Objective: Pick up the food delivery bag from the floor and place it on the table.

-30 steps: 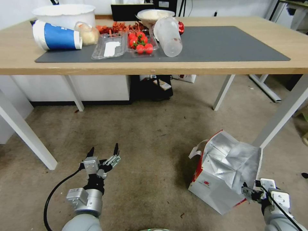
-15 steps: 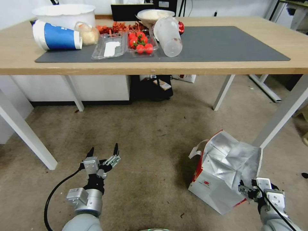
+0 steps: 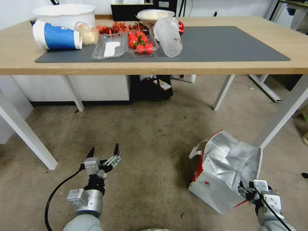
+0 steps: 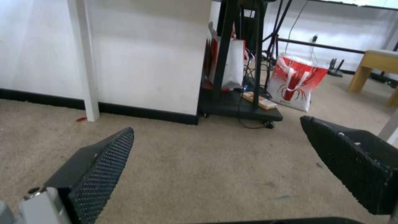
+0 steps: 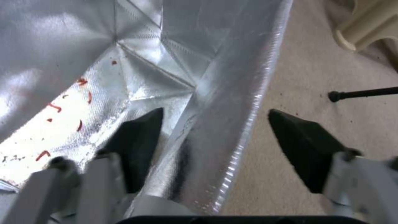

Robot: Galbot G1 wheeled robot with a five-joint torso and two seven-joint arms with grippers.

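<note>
The bag [image 3: 224, 173] sits on the carpet [image 3: 147, 141]; my right claw [image 5: 215, 146] straddles its foil rim, fingers apart, gripping nothing.

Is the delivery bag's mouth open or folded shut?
Open: the food delivery bag gapes, foil lining exposed, right claw straddling its rim.

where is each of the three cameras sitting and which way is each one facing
Head: high, facing forward and down at the table, floor and food delivery bag; both arms show.
Left wrist: low over the carpet, facing the wall; open left gripper.
Right wrist: at the bag's rim, open right gripper astride its foil wall.
Shared: head and right wrist see the bag.
</note>
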